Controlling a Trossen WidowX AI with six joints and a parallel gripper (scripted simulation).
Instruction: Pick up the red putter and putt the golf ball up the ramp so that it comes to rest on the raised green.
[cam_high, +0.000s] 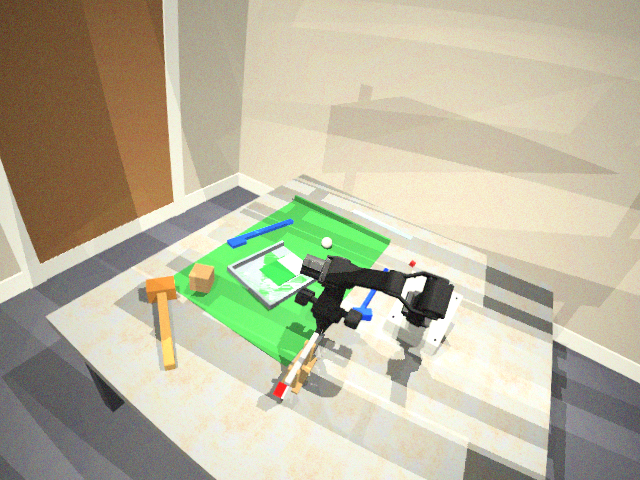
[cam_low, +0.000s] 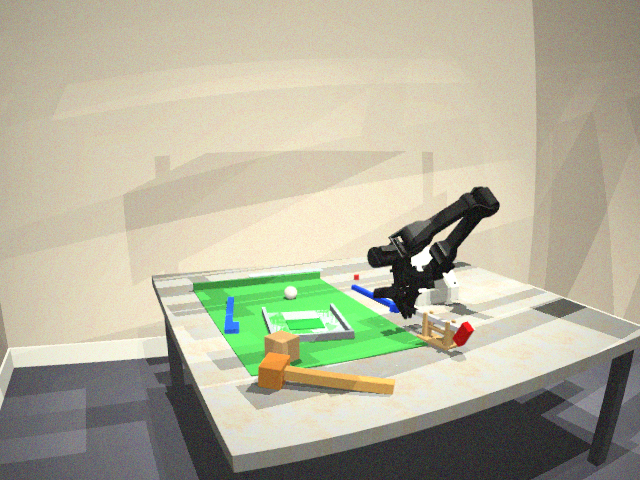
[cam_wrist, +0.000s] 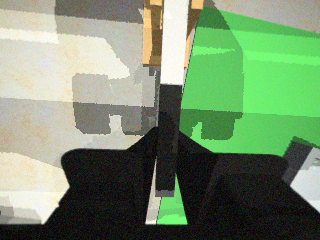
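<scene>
The fingers are drawn in narrow and clamped on the dark grip end of the red putter (cam_high: 298, 365). In the wrist view the two dark finger bodies press against either side of the black grip section, with only a thin sliver of counter and green showing below it. The putter's white shaft runs straight ahead of the fingers and passes through a small wooden rack (cam_low: 437, 333), with the red head (cam_low: 462, 333) at the far end beyond that rack. From the exterior view the shaft appears to rest on the rack; whether it has lifted clear cannot be told.

The green mat (cam_high: 242, 310) lies on the counter (cam_low: 465, 382), its edge directly below and to one side of the fingers. The golf ball (cam_high: 326, 241) sits on the mat, well apart from the fingers, beside the raised green (cam_high: 272, 274), a grey-framed platform lying off to one side of ball and fingers. One blue putter (cam_high: 260, 232) lies on the mat beyond the platform; another (cam_high: 367, 302) lies on the counter close behind the fingers, near the arm's base. A wooden block (cam_high: 201, 277) and a wooden mallet (cam_high: 164, 317) lie well apart from the fingers, block on the mat's edge, mallet on bare counter.
</scene>
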